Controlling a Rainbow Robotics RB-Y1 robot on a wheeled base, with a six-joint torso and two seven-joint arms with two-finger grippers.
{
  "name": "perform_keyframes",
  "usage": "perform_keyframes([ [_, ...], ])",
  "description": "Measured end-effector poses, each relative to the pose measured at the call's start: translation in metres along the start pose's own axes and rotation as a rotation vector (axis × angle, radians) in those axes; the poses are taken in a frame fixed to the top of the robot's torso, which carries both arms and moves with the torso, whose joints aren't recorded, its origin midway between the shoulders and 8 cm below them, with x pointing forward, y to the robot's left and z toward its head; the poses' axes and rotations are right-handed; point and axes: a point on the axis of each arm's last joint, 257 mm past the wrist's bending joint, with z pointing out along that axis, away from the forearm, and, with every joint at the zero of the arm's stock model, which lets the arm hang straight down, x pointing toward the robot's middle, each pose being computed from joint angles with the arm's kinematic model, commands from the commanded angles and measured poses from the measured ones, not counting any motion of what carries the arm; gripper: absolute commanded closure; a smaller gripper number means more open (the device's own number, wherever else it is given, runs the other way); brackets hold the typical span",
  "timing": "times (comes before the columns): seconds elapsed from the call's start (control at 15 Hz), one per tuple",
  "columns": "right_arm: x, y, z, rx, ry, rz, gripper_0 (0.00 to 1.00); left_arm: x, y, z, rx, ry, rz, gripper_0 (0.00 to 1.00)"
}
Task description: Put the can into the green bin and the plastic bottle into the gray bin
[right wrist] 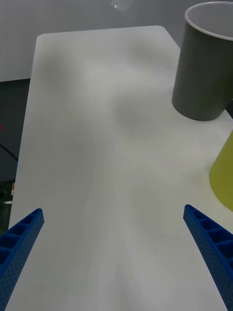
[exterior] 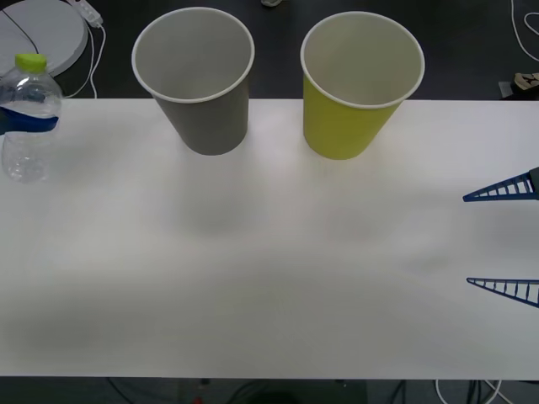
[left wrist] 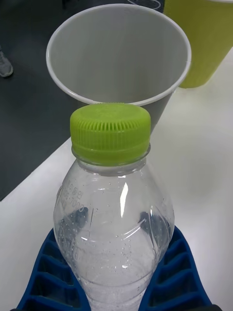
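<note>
Clear ribbed plastic bottle w/ lime-green screw cap (left wrist: 110, 127) is upright at far left of the white surface (exterior: 269, 286), left claw (left wrist: 116, 272) clamped round its middle. Probably light, thin-walled, bit slippery; grip below shoulder seems good. Dark gray tapered bin (exterior: 198, 80) is near, yellow-green bin (exterior: 358, 84) beside it. Right claw (exterior: 503, 240) is spread apart, idle.

The light is bright and even, and it seems to come from above. On the white table (exterior: 269, 286) there are only soft, weak shadows: a pale one just in front of the gray bin (exterior: 195, 76), and broad gray patches nearer to the camera. The table looks a little washed out. Small highlights shine on the plastic bottle (left wrist: 114, 218), which appears sharp.
</note>
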Motion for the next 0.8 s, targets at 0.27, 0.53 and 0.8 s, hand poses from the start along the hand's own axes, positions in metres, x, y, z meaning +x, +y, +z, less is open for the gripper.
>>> perform_keyframes([
  [0.27, 0.0, 0.0, 0.0, 0.0, 0.0, 0.0, 0.0, -0.013, 0.01, -0.013, 0.001, 0.039, 0.021, 1.0],
  [0.53, 0.0, 0.0, 0.0, 0.0, 0.0, 0.0, 0.0, -0.03, 0.017, -0.019, 0.004, 0.071, 0.042, 1.0],
  [0.8, 0.0, 0.0, 0.0, 0.0, 0.0, 0.0, 0.0, -0.046, 0.025, -0.006, 0.017, 0.095, 0.055, 1.0],
])
